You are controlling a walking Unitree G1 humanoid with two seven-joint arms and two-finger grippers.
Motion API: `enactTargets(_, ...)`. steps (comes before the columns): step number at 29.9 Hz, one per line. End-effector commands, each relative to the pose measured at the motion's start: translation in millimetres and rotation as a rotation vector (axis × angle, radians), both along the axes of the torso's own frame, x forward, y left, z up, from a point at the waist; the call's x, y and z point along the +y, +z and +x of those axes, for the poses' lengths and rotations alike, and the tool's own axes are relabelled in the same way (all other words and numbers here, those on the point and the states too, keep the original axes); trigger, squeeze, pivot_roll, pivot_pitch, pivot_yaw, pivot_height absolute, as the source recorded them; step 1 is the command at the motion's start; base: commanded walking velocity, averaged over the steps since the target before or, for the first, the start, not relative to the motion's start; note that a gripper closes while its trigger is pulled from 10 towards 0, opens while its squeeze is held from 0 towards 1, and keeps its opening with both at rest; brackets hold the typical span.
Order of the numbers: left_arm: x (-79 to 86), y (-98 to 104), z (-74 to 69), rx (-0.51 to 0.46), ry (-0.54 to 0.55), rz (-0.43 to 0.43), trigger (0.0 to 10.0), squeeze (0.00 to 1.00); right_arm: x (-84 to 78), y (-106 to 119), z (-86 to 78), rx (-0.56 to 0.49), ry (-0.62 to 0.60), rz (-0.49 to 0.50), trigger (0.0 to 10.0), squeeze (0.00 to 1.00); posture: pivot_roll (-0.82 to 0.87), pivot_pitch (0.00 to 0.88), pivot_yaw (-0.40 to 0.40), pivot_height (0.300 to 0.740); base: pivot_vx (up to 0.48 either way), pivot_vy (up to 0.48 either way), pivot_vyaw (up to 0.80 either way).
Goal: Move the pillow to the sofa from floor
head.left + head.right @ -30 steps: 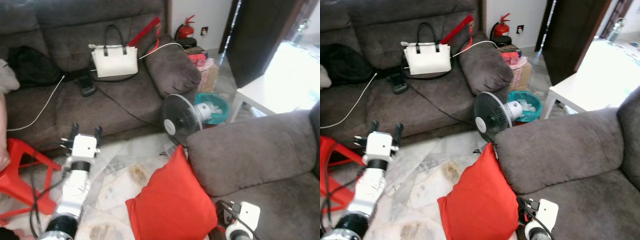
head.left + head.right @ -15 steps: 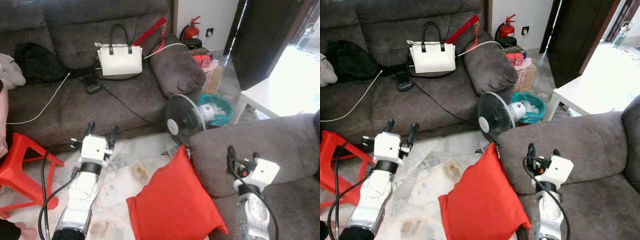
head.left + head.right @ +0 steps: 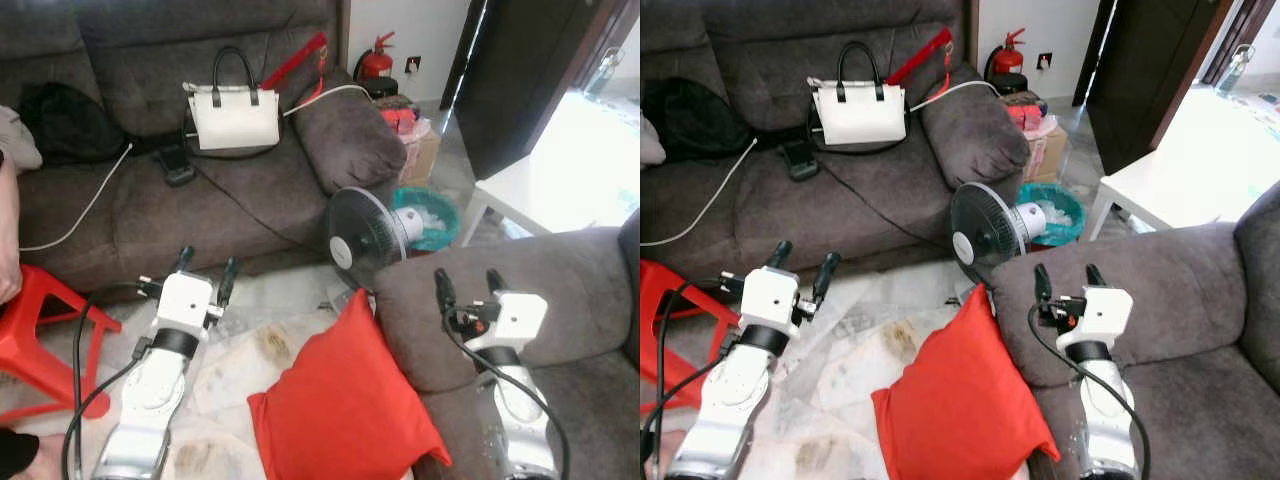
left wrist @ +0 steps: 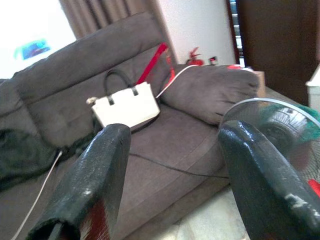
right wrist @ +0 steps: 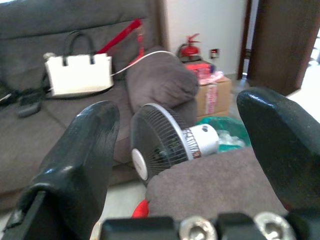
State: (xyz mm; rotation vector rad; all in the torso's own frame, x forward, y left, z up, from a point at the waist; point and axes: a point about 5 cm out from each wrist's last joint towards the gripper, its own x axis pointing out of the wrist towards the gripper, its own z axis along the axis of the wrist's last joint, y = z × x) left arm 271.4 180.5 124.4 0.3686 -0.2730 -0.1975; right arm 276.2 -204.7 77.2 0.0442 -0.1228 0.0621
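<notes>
On the floor between the two grey sofas, the red pillow (image 3: 345, 408) leans against the near sofa's arm (image 3: 480, 290), with both the left gripper (image 3: 205, 272) and the right gripper (image 3: 466, 287) raised above it, fingers spread and empty. To do the reach well, I judge both should drop toward the pillow's opposite edges and squeeze it between them, steering wide of the fan (image 3: 362, 238) just behind. The pillow's lower corner is cut off by the frame, so how it rests on the floor is unclear.

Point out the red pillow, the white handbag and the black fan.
red pillow (image 3: 340, 410): left eye view, middle of its face.
white handbag (image 3: 235, 120): left eye view, centre of its front panel.
black fan (image 3: 983, 238): right eye view, on the round grille.
</notes>
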Motion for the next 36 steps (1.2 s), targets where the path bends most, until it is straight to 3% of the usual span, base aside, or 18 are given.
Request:
enactTargets(1,-3.0,5,-1.3,0.008,-0.05,0.015,10.0,0.0,-1.9,1,-3.0,0.01,0.036,-0.001,10.0,0.0,0.1,0.057,-0.024,0.74,0.0,0.0,0.0)
enactTargets(9,-12.2,8,-6.8,0.059,-0.146,0.012,10.0,0.0,-2.2,4,-9.6,0.024,0.106,-0.033,10.0,0.0,0.09,0.062,-0.018,0.74,0.0,0.0,0.0)
enactTargets(13,-9.2,7,-8.2,0.069,-0.175,0.073,10.0,0.0,-3.2,1,-18.7,0.048,0.135,-0.049,10.0,0.0,0.1,0.066,-0.021,0.74,0.0,0.0,0.0)
enactTargets(28,-18.9,20,13.8,0.038,-0.146,-0.014,10.0,0.0,6.9,4,-16.5,0.039,0.11,-0.01,10.0,0.0,0.11,0.071,-0.001,0.74,0.0,0.0,0.0)
enactTargets(36,-15.5,15,11.2,0.057,-0.112,-0.026,10.0,0.0,7.4,6,-12.4,0.021,0.065,0.037,10.0,0.0,0.12,0.075,0.011,0.74,0.0,0.0,0.0)
